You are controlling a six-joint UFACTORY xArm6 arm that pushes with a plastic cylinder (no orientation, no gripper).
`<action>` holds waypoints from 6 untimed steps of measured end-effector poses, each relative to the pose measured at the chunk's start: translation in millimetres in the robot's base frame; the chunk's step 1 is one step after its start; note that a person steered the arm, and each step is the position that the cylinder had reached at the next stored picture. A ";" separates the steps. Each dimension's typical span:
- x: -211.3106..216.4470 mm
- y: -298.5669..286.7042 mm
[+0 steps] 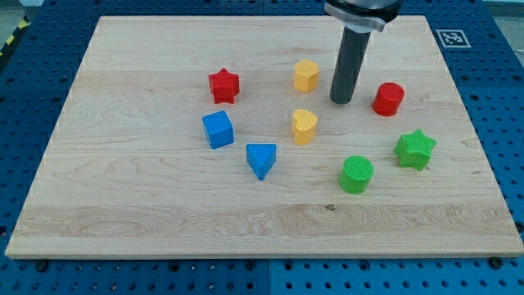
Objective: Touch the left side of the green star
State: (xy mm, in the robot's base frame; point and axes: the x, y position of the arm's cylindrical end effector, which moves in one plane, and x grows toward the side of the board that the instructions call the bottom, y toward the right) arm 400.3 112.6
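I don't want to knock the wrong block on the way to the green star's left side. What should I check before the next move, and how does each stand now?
1. My tip in view: ok, on the board between the yellow block and the red cylinder.
2. Green star located: ok, toward the view's right, below the red cylinder.
3. Star's left side free: ok, a gap separates it from the green cylinder.
4. Straight path to that side: ok, no block lies on it, though the red cylinder sits close beside it.
5. Tip touching any block: ok, none.
6. Contact with star: not ok, not yet made.
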 end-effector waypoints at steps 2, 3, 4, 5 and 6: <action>64.9 0.0; 78.2 0.0; 79.4 0.3; 82.9 11.7; 90.7 32.4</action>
